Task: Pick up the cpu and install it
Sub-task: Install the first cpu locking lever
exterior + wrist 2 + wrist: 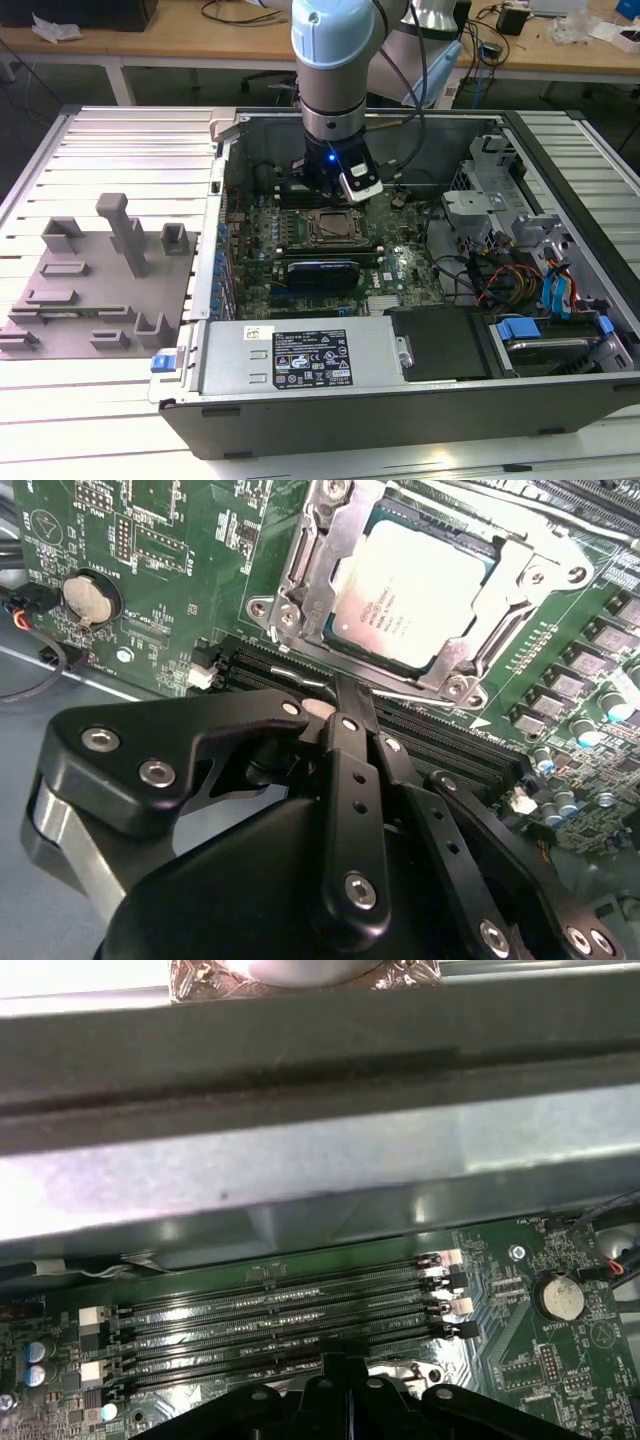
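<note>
cpu (418,590) seated in socket frame (300,575) | claw (350,705) closed, empty, over memory slots (280,1305) beside it

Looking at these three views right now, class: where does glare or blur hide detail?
In the second wrist view, glare washes out the cpu top plate, and the end effector casts shade over the memory slots. In the first wrist view, the case wall is blurred. In the exterior view, lighting is uneven.
</note>
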{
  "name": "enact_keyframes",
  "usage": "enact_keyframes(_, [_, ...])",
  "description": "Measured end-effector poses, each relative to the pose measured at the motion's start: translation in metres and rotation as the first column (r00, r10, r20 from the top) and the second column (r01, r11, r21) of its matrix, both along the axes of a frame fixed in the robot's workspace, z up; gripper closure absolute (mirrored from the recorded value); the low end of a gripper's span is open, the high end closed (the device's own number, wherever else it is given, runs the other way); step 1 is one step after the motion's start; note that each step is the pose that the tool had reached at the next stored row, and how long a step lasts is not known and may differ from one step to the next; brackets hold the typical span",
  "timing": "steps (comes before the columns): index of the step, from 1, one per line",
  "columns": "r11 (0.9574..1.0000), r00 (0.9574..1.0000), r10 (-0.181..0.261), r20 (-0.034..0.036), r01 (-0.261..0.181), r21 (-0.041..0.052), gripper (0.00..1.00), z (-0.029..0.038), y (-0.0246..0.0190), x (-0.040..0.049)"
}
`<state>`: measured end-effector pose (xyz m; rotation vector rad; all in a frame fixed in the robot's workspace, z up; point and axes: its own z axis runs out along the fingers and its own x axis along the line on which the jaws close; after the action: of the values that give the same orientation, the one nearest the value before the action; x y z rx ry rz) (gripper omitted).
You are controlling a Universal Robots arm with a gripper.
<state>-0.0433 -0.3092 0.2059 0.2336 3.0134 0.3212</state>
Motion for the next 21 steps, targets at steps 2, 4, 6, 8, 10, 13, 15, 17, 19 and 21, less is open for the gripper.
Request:
enact_keyframes(2, [1.0000, 1.0000, -0.002, -0.0001, 0.002, 0.0000, 0.89, -0.0001, 0.0015, 0.0000])
enact_keyframes(4, [1.0000, 1.0000, -0.003, 0.0002, 0.003, 0.0003, 0.89, -0.0005, 0.0022, 0.0000])
enact_keyframes(6, [1.0000, 1.0000, -0.003, 0.0092, 0.004, -0.0010, 0.89, -0.0016, 0.0021, 0.0000])
enact_keyframes(8, [1.0000, 0.9996, -0.003, 0.0278, 0.004, -0.0025, 0.89, -0.0026, 0.0022, 0.0000])
enact_keyframes(10, [1.0000, 0.9992, -0.004, 0.0389, 0.004, -0.0025, 0.89, -0.0033, 0.0023, 0.0001])
enact_keyframes(13, [1.0000, 0.9992, -0.003, 0.0389, 0.003, -0.0043, 0.89, -0.0032, 0.0022, 0.0000])
enact_keyframes(15, [1.0000, 0.9992, -0.005, 0.0391, 0.005, -0.0045, 0.89, -0.0032, 0.0023, -0.0009])
enact_keyframes(17, [0.9999, 0.9991, -0.014, 0.0390, 0.014, -0.0043, 0.89, -0.0033, 0.0024, -0.0033])
enact_keyframes(19, [0.9996, 0.9989, -0.027, 0.0390, 0.027, -0.0044, 0.89, -0.0032, 0.0023, -0.0052])
enact_keyframes(21, [0.9993, 0.9985, -0.038, 0.0391, 0.038, -0.0044, 0.89, -0.0032, 0.0023, -0.0058])
